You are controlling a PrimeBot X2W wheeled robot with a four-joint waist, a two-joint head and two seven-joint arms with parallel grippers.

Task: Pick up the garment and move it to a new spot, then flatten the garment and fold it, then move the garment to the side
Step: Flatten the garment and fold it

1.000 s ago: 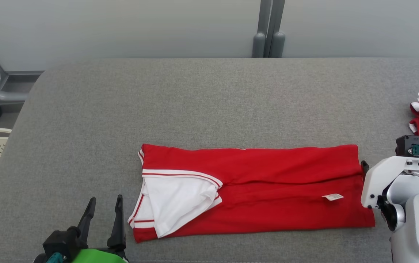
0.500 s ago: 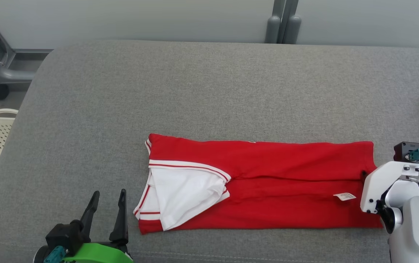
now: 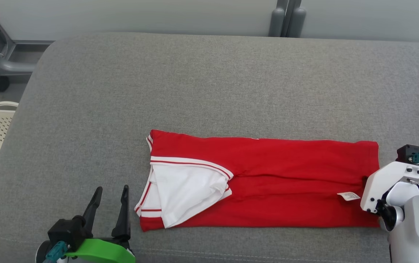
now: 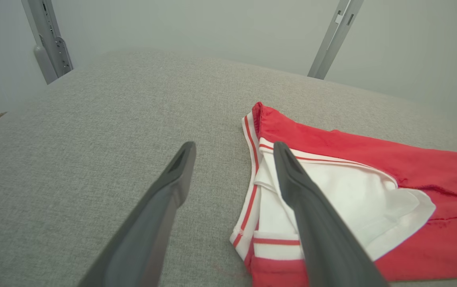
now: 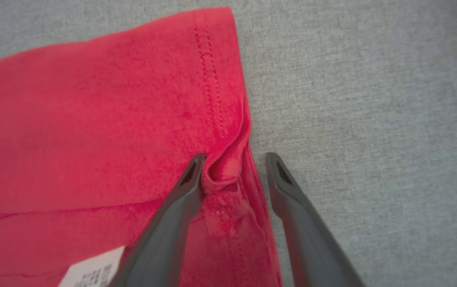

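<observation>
Red garment (image 3: 275,175) is lying folded lengthwise near the bench (image 3: 209,80) front edge. The right gripper (image 5: 234,159) is straddling its puckered end, jaws released. The left gripper (image 3: 111,190) is hovering beside the white-trimmed end, jaws released.

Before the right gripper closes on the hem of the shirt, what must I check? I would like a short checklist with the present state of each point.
1. The right gripper is open: ok, its fingers stand apart.
2. The hem of the shirt is between its fingers: ok, a small bunch of cloth sits there, with one finger over the cloth and the other over the table.
3. All layers of the hem will be caught: cannot tell.
4. The shirt lies as a flat long strip: ok, only small creases.
5. The left gripper is open and off the cloth: ok, it is beside the collar end.
</observation>
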